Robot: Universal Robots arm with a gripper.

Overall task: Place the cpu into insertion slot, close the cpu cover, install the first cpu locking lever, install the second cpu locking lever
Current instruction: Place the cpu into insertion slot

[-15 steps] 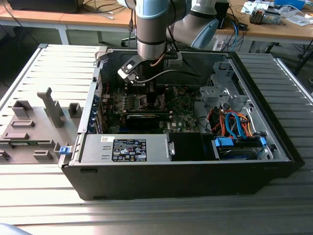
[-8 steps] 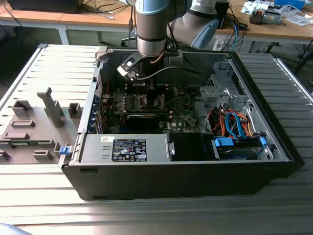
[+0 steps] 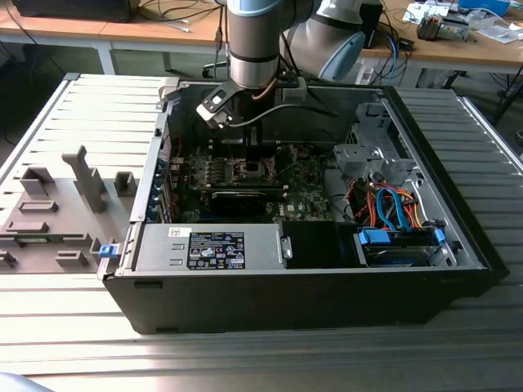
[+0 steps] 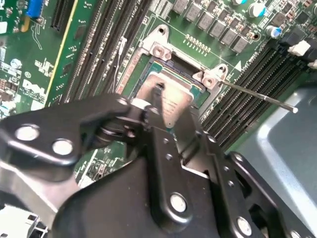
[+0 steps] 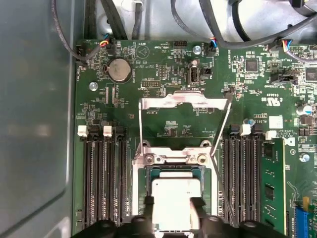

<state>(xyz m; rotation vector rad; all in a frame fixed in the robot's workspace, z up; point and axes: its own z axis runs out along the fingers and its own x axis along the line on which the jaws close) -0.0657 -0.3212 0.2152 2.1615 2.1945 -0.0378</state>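
In both wrist views the cpu, a flat silvery square, sits between my black fingertips. My gripper is still partly open and closing. The chip is level inside the rim of the insertion slot. The cpu cover stands flipped open behind the slot. Two thin locking levers are raised; one lever sticks out sideways. In the exterior view the gripper reaches down into the open computer case.
Long black memory slots flank the socket closely on both sides. Cables run along the board's far edge. The case's grey wall stands beside the board. A power supply and blue-orange cables fill the case's near side.
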